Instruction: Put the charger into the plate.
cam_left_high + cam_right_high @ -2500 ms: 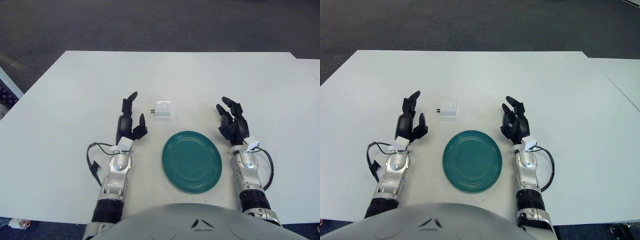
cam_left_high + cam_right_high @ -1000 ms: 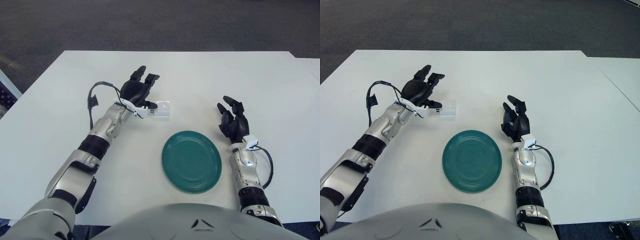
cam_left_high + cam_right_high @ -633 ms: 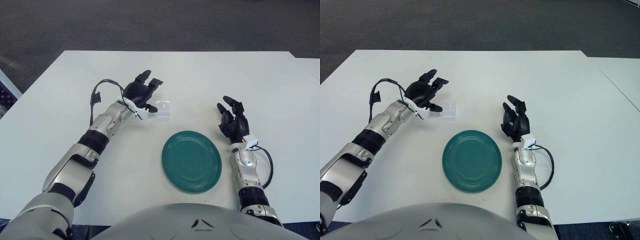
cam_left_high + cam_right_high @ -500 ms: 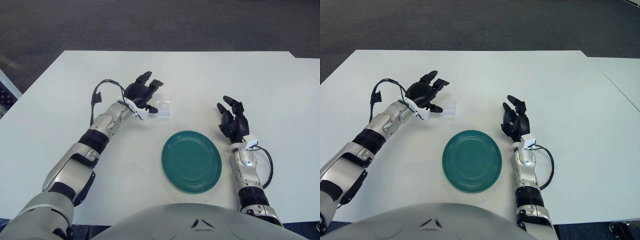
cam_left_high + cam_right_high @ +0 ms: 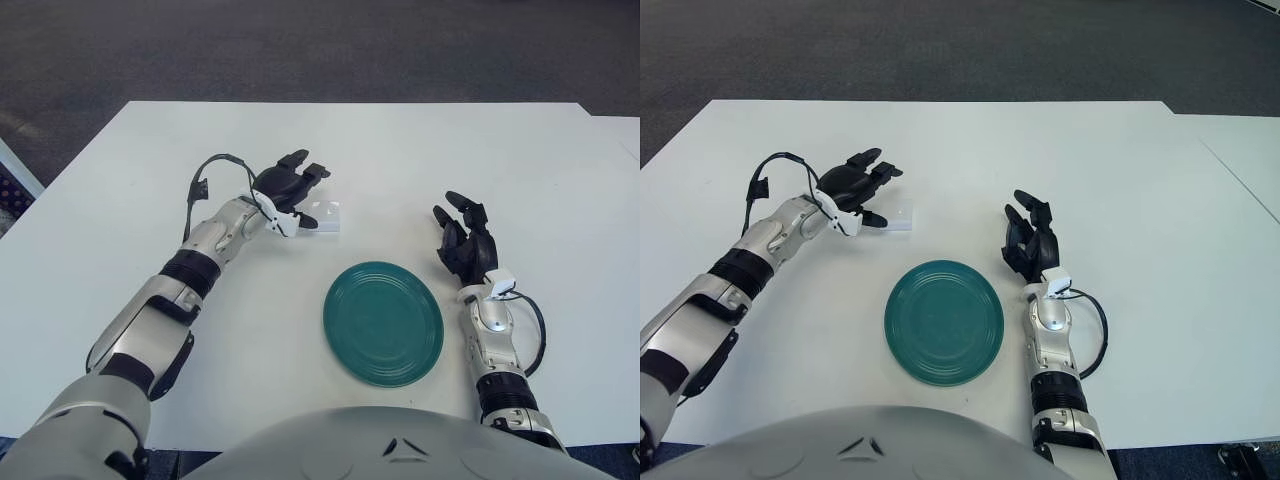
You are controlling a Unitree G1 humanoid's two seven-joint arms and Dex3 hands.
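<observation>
Charger (image 5: 327, 216) lies just right of the left hand (image 5: 287, 190) — fingers spread, not gripping.

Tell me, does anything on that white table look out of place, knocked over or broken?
Nothing stands out. The white charger lies flat beyond the empty green plate, with the left hand open at its left side. The right hand shows right of the plate, fingers spread. No spill or damage shows on the table.
</observation>
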